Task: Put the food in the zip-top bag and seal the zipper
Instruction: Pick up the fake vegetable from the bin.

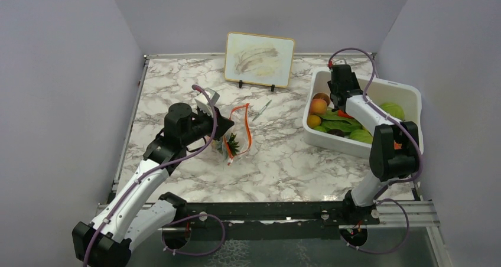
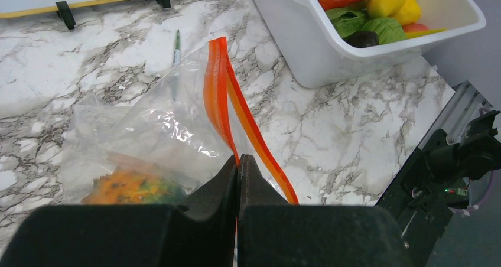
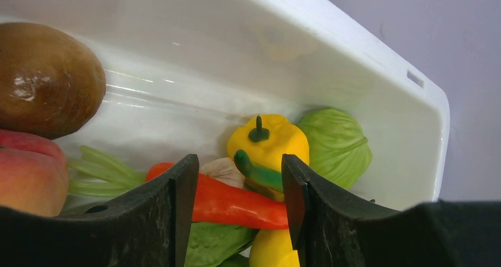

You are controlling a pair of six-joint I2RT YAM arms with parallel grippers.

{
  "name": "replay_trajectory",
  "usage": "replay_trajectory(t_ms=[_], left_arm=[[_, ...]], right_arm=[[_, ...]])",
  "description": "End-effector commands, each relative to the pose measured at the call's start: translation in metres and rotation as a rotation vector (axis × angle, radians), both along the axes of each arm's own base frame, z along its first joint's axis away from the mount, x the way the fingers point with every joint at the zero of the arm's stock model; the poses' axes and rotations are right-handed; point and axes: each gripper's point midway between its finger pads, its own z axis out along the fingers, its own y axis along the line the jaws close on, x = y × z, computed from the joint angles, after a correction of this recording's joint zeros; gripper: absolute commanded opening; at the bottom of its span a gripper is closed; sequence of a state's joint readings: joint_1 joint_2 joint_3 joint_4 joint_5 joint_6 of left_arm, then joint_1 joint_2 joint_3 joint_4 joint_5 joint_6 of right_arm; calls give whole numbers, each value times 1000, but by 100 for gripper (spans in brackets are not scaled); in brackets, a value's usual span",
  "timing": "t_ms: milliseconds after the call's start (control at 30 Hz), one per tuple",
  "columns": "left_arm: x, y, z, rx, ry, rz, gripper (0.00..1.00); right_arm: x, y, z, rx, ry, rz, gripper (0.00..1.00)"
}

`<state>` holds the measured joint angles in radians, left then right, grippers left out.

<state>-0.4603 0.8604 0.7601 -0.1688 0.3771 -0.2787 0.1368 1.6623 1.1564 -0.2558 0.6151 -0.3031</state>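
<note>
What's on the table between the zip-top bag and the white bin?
Mostly bare marble table; only a thin grey pen lies between the zip-top bag and white bin, seen in the top view.

Marbled table point(image 1: 283, 160), as we see it from above. On it lie a clear bag point(image 1: 239, 131) left of centre, a thin stick point(image 1: 262, 110) just beyond the bag, a white bin point(image 1: 337, 142) at right, and a board point(image 1: 260, 59) propped at the far edge.
</note>
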Motion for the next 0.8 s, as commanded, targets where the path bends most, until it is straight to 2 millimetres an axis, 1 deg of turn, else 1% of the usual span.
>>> replay_trajectory(t_ms=[0,167,333,500,700,767], left_arm=[[-2,1,11,-16,-37,0,0],[-2,1,11,-18,-34,2,0],[-3,0,12,-22,-35,0,0],[-3,1,13,-25,-40,1,0],[-3,1,13,-24,-39,6,0],[-3,1,13,-25,-40,5,0]], right_arm=[[16,-10,12,-52,-35,-8,52],[18,-15,13,-82,-44,-14,46],[16,-16,8,-84,-28,-13,40],[14,-16,0,-80,3,-15,36],[12,-16,-5,-64,14,-19,27],[11,-16,-3,-63,12,-25,22]])
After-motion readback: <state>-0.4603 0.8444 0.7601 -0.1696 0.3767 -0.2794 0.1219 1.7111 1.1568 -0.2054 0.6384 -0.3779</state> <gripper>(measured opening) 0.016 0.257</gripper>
